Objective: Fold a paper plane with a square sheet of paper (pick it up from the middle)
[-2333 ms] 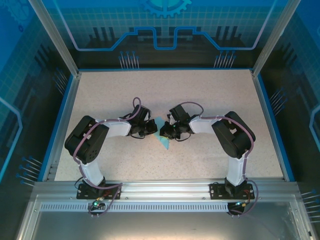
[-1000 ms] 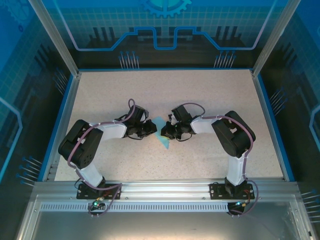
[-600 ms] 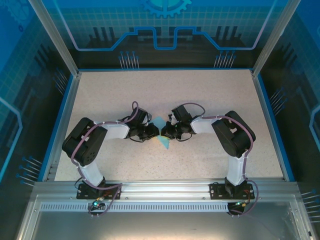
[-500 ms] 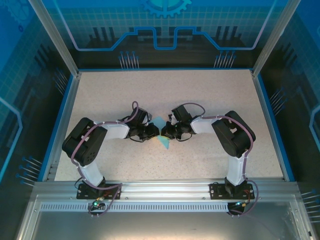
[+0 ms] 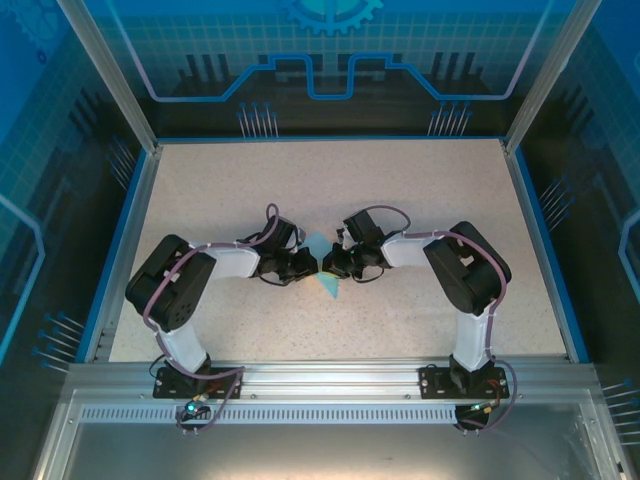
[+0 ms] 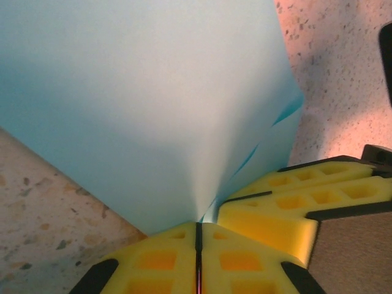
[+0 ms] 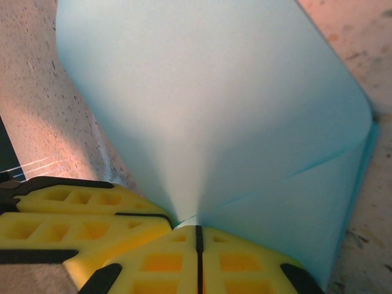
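Seen from above, the left arm [image 5: 190, 285] bends in from the near-left corner of the speckled table [image 5: 400, 190], and its left claw [image 5: 310, 264] sits low near the middle of the table, clenched on the left side of the light-blue sheet of paper [image 5: 328, 287]. That sheet lies between the two claw tips, with one corner pointing toward the near edge of the table and a smaller bit showing on the far side of the claws. In the left wrist view the left claw [image 6: 198, 228] has its yellow fingers pressed together with only a thin dark seam between them, and the paper [image 6: 153, 92] comes out of that seam and fans away in a wide, smooth surface; along its right edge more than one layer shows, so it is folded. Whether its underside rests on the table cannot be told. Just to the right there, the right claw [image 6: 229, 202] meets the same pinched spot. In the right wrist view the right claw [image 7: 197, 231] is likewise clamped tight on the paper [image 7: 214, 110], which spreads out from the seam with a crease line and a second layer on its right side, while the left claw [image 7: 160, 215] comes in from the lower left. From above, the right claw [image 5: 332, 265] faces the left one nose to nose, and the right arm [image 5: 465, 275] bends in from the near-right
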Controlling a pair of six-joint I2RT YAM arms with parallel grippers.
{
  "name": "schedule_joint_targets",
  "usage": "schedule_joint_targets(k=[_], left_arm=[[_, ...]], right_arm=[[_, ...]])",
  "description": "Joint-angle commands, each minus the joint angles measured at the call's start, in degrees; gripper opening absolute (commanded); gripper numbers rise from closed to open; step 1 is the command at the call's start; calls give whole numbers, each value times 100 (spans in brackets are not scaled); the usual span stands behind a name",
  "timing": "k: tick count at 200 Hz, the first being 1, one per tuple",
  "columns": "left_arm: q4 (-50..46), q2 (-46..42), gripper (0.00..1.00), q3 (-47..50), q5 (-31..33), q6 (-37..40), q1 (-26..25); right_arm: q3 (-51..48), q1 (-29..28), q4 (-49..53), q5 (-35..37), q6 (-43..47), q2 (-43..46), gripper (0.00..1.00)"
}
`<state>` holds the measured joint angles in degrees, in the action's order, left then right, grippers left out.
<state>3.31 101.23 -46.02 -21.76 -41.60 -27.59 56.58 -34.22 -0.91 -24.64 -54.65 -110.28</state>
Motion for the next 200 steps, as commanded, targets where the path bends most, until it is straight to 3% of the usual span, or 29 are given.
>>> schedule_joint_targets(k=[1,71,140,200], left_arm=[[-248,92,9,-101,104,155,-29],[-393,61,6,-93,339,241,-29],[-429,-104,7,-81,365,249,-29],[-444,-183,6,-73,429,260,-35]], right_arm=[[-85,141,345,65,42,-24,8],[-30,294,135,-658,440,451,14],[-447,303,510,-804,806,802,14],[-447,276,610,-956,1053,595,14]])
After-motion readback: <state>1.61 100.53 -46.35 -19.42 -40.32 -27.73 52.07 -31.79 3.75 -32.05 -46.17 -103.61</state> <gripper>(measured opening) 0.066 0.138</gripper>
